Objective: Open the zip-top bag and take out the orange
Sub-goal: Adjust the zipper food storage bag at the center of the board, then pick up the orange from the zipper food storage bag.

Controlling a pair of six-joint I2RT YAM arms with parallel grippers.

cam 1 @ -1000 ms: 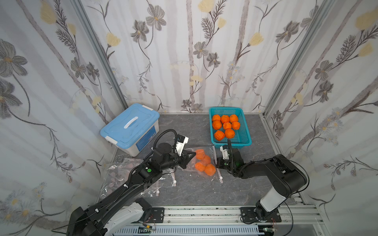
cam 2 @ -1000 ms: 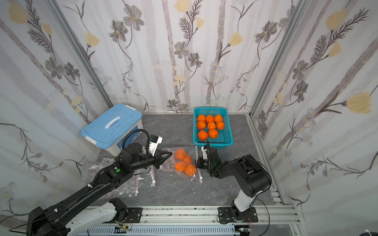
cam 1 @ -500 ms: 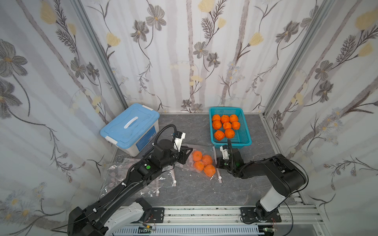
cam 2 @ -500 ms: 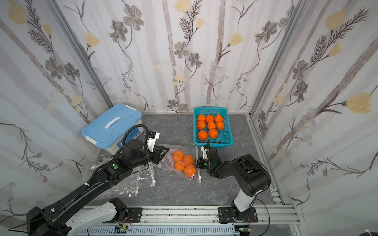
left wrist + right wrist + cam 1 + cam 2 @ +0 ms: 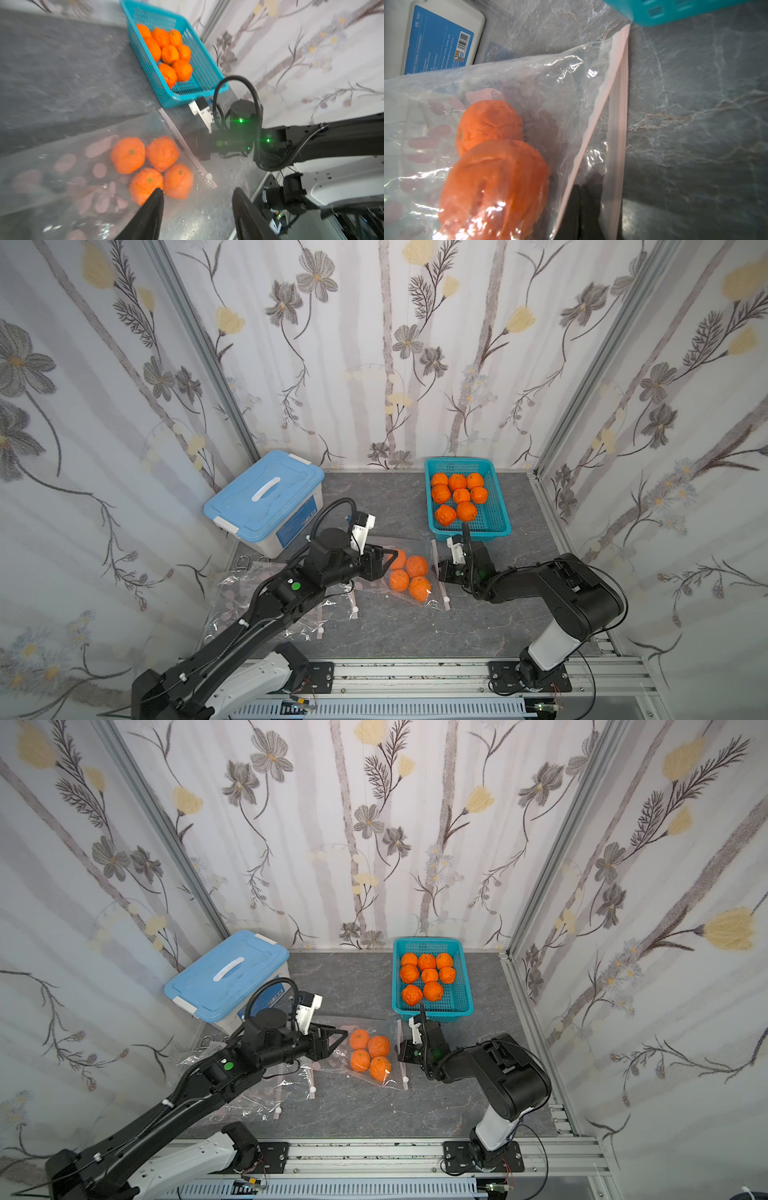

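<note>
Storage box [image 5: 266,497]: white tub under a blue lid, white handle [image 5: 266,488] on top, at 10 o'clock on the table; blue label [image 5: 436,41] on its side.
Basket [image 5: 494,514]: teal mesh, at 1 o'clock, close to the back wall.
Loose oranges [image 5: 457,494]: eight, bunched from the basket's far end into its near half; near right corner bare.
Spare bags [image 5: 245,601]: clear, crumpled, overlapping, at 8 o'clock, just in front of the storage box.
Table [image 5: 395,626]: dark grey marble-look top.
Walls [image 5: 374,344]: pale floral covering at 9, 12 and 3 o'clock.
Rail [image 5: 415,672]: metal, at 6 o'clock.
</note>
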